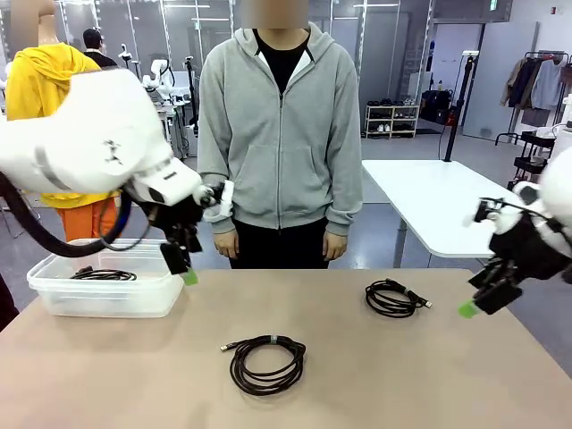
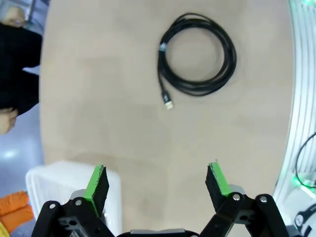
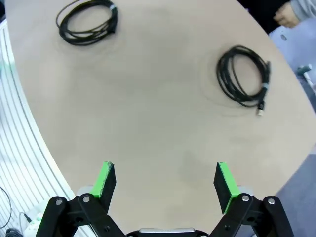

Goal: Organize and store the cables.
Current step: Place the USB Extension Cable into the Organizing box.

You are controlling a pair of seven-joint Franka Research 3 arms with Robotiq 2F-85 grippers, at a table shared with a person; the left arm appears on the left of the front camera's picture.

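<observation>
Two coiled black cables lie on the tan table [image 1: 375, 384]: a larger cable [image 1: 266, 364] near the front centre and a smaller cable [image 1: 391, 298] to the right. A third cable [image 1: 103, 273] rests inside the clear plastic bin [image 1: 54, 295] at the left. My left gripper [image 1: 183, 264] hangs open just right of the bin, above the table. In the left wrist view the gripper [image 2: 157, 180] is empty, with the centre cable [image 2: 195, 91] farther ahead. My right gripper [image 1: 474, 304] hovers open over the table near its right edge. Its wrist view shows the gripper [image 3: 163, 180] empty, the right cable [image 3: 223, 74] ahead and the centre cable [image 3: 111, 22] beyond.
A person in a grey hoodie [image 1: 279, 125] stands at the far side of the table with hands down. The bin corner [image 2: 49, 177] sits by my left fingers. A white table [image 1: 438, 201] stands behind on the right. Bare tabletop spreads between the cables.
</observation>
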